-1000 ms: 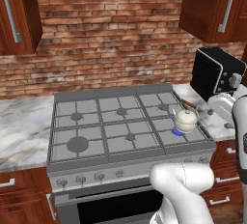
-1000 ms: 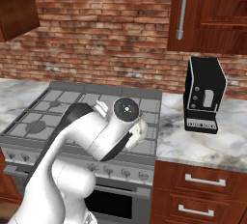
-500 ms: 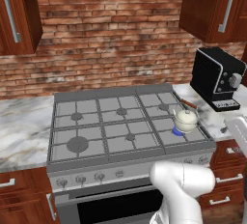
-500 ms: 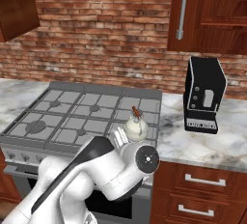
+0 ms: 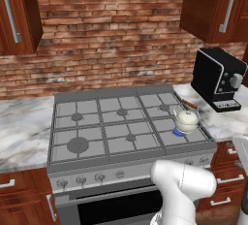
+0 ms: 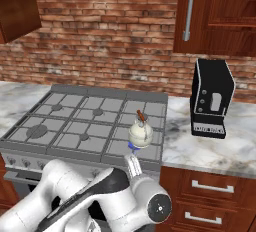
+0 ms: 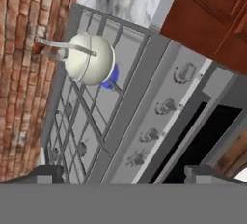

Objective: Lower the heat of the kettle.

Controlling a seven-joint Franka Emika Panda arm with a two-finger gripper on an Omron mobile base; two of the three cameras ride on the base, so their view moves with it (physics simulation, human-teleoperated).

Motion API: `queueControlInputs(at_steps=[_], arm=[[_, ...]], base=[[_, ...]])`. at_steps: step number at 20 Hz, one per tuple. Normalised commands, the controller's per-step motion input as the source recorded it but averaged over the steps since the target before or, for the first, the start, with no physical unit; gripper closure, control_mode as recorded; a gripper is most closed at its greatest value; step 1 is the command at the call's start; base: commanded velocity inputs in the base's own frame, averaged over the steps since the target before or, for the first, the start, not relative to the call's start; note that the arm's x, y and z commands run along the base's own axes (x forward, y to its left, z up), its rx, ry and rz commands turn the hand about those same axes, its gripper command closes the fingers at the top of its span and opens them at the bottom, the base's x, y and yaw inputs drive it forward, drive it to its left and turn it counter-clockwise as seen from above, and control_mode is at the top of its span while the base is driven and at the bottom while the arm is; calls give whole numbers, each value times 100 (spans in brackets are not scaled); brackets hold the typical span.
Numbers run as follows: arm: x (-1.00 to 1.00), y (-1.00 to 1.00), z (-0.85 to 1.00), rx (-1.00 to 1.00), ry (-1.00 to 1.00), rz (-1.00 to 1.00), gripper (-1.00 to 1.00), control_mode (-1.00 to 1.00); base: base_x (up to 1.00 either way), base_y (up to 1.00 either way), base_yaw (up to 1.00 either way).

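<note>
The cream-white kettle [image 5: 186,120] [image 6: 140,133] sits upright on the stove's front right burner, over a small blue flame [image 5: 179,132]. In the hand view the kettle [image 7: 89,59] lies at upper left, with the flame [image 7: 114,76] beside it. A row of control knobs [image 7: 167,106] runs along the stove's front panel [image 7: 159,121]. My gripper [image 7: 125,175] is open, its two dark fingertips [image 7: 48,174] wide apart with nothing between them. It hovers out in front of the knob panel, touching nothing.
A big black coffee machine [image 5: 218,78] [image 6: 211,98] stands on the marble counter [image 6: 210,148] right of the stove. Wooden drawers [image 6: 212,188] sit below the counter, and the oven door [image 5: 116,209] is below the knobs. My white arm [image 6: 100,201] fills the foreground.
My arm has swung lower and to the right, so the kettle shows freely in the right base view. The kettle has not moved.
</note>
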Motion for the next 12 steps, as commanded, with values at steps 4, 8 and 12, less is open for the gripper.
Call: queueControlInputs(at_steps=[4, 8, 12], arm=[[0, -2, -70, 0, -21, 0, -100, -100], [3, -5, -51, 1, -5, 0, -100, -100], [24, -12, -28, 0, 0, 1, -100, -100]], base=[[0, 0, 0], [0, 0, 0], [0, 0, 0]])
